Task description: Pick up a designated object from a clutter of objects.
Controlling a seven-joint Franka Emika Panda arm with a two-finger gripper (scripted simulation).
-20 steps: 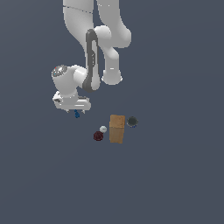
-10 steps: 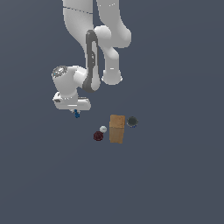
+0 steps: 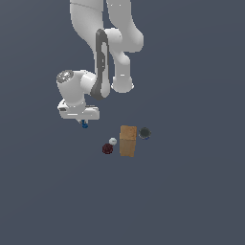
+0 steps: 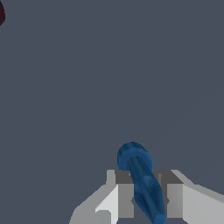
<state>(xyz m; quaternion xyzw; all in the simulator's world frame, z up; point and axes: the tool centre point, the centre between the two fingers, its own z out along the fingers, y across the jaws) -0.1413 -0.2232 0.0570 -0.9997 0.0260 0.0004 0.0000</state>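
In the exterior view the arm hangs from the top of the frame, its gripper (image 3: 84,120) low over the dark grey floor, toward the exterior view's left of the clutter. The blue item (image 3: 85,125) peeks out just beneath the hand, apart from the others. The tan box (image 3: 128,140) stands to the exterior view's right, with the small white ball (image 3: 112,141) just beside one face, the dark red ball (image 3: 107,149) close to that ball, and the dark grey round item (image 3: 144,133) by the box's far side. No edge or corner of the floor shows, so places can only be given relative to these things.

In the wrist view the gripper (image 4: 146,192) has its two fingers (image 4: 124,192) closed against the blue item (image 4: 140,175), which runs lengthwise between them, its knobbly end jutting past the tips. A sliver of the dark red ball (image 4: 1,11) sits at the picture's corner, well apart.

The grasp looks made, so the step in hand is probably the lift. It would go best straight up and slowly, with the squeeze held firm, since the slim piece could pivot or slip. Nothing stands in the way overhead; the clutter lies well off to one side.
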